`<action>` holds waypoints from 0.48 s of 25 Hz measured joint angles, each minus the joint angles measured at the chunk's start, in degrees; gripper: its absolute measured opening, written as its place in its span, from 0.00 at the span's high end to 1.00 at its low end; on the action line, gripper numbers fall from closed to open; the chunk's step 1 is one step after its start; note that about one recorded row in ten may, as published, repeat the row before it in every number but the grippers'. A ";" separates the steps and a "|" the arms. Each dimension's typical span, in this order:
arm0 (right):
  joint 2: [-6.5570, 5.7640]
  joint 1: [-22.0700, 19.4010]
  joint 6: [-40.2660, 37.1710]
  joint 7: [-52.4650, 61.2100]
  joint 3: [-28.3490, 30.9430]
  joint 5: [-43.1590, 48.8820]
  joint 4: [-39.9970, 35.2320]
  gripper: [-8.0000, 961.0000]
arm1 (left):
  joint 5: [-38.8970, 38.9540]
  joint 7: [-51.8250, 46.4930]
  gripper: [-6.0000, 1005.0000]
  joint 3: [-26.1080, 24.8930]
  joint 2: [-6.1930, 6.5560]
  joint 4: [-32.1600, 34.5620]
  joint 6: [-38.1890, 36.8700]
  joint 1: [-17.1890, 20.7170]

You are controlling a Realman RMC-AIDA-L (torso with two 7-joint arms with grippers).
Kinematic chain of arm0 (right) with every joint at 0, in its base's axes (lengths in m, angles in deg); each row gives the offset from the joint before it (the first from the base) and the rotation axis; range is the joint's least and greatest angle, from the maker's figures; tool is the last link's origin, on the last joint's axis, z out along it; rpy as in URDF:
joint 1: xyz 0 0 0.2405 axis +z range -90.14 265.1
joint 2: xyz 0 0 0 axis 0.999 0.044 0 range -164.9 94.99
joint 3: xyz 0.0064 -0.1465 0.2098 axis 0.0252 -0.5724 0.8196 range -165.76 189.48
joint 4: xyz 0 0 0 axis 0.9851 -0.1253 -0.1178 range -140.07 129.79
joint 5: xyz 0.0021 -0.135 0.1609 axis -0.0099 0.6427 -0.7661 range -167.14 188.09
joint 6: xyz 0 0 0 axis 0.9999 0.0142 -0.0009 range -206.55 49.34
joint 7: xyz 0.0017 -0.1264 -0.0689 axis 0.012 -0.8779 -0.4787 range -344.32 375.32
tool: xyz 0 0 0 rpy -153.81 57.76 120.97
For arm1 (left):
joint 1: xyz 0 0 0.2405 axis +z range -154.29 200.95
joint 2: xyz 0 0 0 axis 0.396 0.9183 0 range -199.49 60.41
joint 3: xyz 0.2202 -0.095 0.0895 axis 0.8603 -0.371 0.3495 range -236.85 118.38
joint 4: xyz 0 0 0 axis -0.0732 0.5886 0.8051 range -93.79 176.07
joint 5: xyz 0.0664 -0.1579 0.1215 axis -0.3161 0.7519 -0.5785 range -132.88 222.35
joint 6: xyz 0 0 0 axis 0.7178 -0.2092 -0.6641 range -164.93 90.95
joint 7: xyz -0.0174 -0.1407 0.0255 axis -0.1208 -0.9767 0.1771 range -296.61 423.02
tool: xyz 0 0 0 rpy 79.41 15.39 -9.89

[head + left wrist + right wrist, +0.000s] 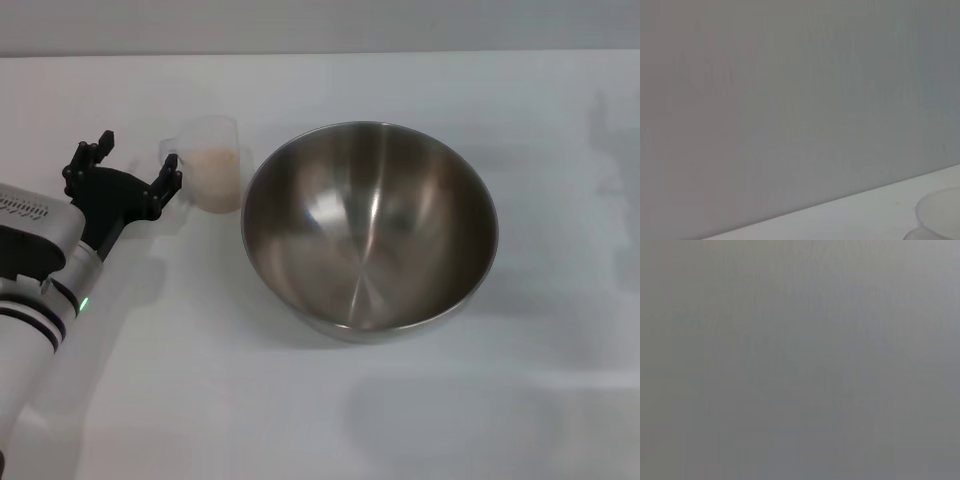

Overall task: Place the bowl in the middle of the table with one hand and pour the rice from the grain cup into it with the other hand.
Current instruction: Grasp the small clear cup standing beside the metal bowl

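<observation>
Clear grain cup [208,165] of pale rice [211,176] beside shiny steel bowl [370,228], left gripper [135,164] spread wide, empty, at its handle

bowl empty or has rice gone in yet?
Empty. The bowl shows only bare shiny steel inside; the rice sits in the upright grain cup, with the open left gripper beside its handle.

White left arm w/ black bands, green LED, black gripper [125,165].

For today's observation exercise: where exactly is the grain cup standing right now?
In the head view, the grain cup stands on the table on the robot's left, between the open left gripper and the bowl, close beside the bowl's rim.
</observation>
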 joint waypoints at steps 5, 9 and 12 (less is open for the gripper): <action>-0.07 0.45 0.22 0.00 0.00 -0.07 0.00 0.47 | 0.00 0.00 0.22 -0.51 0.00 0.00 1.25 -0.70; -0.08 0.54 0.29 0.00 0.00 -0.08 0.00 0.47 | 0.00 0.00 0.22 -1.95 0.00 0.06 1.57 -0.99; -0.08 0.64 0.35 0.00 0.00 -0.08 0.00 0.47 | 0.00 0.00 0.26 -2.11 0.00 0.08 2.03 -0.99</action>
